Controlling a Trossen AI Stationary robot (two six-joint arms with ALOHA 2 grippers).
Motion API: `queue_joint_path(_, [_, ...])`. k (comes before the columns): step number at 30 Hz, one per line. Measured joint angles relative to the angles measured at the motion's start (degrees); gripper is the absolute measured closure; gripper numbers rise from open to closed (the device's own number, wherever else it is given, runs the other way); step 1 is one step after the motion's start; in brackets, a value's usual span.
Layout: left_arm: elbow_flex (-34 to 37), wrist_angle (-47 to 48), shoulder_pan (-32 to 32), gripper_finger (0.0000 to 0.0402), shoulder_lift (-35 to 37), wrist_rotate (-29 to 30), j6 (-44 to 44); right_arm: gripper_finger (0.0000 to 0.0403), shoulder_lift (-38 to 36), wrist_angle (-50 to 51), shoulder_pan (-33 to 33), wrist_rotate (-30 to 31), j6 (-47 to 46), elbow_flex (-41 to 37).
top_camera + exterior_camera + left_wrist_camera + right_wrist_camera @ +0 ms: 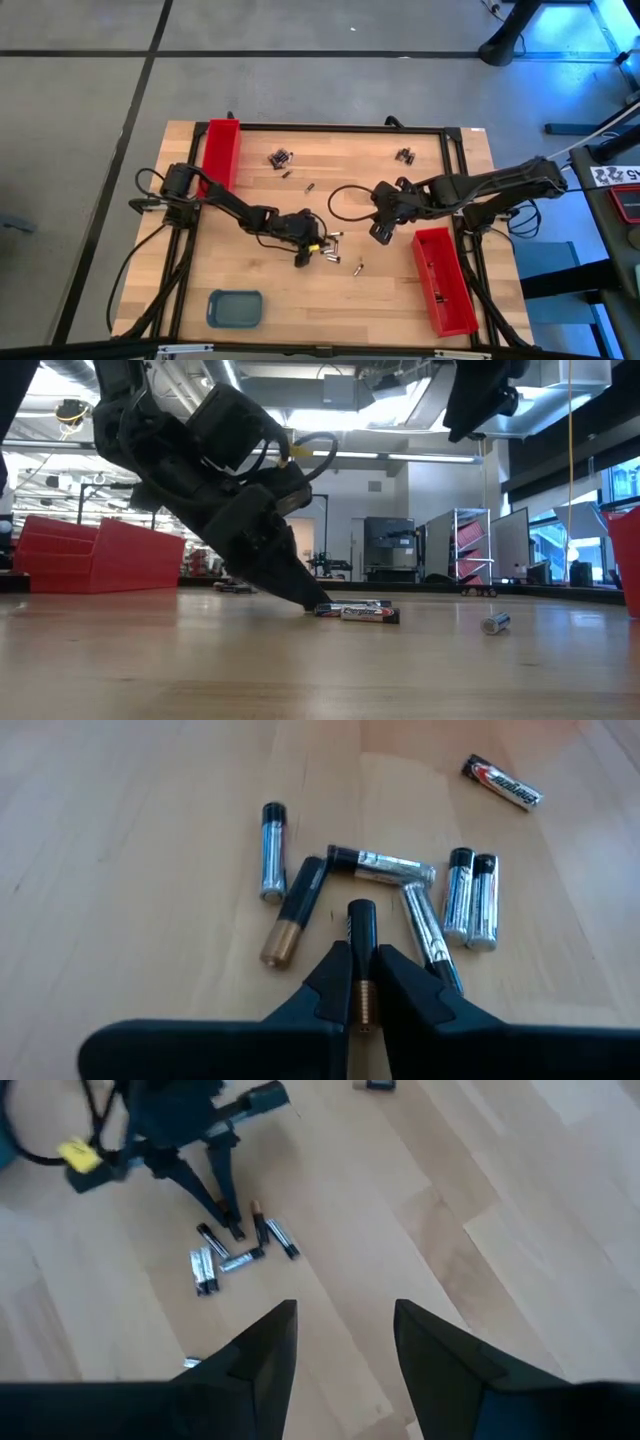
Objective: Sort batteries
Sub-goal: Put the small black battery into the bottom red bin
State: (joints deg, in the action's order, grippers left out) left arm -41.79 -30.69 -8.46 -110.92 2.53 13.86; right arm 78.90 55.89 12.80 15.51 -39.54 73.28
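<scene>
While the left gripper point(362, 982) pinched one black-and-copper battery point(361, 945) on the table point(120, 870), six more batteries lay just beyond its fingertips, a seventh point(503, 782) farther off. Right gripper point(340, 1342) hung apart, jaws spread, empty.

High view: overhead, straight down, whole table point(330, 290). Low view: tabletop level, facing room. Wrist views: close, angled down. All share the batteries point(380, 868) cluster mid-table.
</scene>
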Motion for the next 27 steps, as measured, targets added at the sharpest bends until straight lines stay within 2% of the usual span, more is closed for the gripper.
queue_joint_path(8, [0.1,4.8,1.7,0.0380,12.1,-0.9,-0.6,0.0233,-0.9,-5.0,0.0,-3.4,4.5,-0.6])
queue_joint_path(12, [0.2,6.8,3.8,0.0380,19.5,-1.2,-0.6,0.0233,-2.0,-15.9,0.0,-5.6,5.4,-6.2])
queue_joint_path(16, [-0.1,6.9,6.3,0.0380,27.4,-1.9,0.6,0.0233,-3.8,-31.3,-0.1,-5.4,5.1,-12.8])
queue_joint_path(21, [-0.1,5.5,9.3,0.0380,35.5,-2.7,4.1,0.0233,-4.0,-48.4,-0.2,1.3,7.5,-15.9])
queue_joint_path(23, [-0.1,3.5,10.1,0.0380,37.8,-3.3,5.3,0.0233,-3.7,-55.5,-0.3,4.5,11.0,-15.7])
queue_joint_path(27, [-0.2,-0.9,10.9,0.0380,41.2,-3.8,7.1,0.0233,-3.7,-67.0,-2.0,6.7,18.9,-15.8])
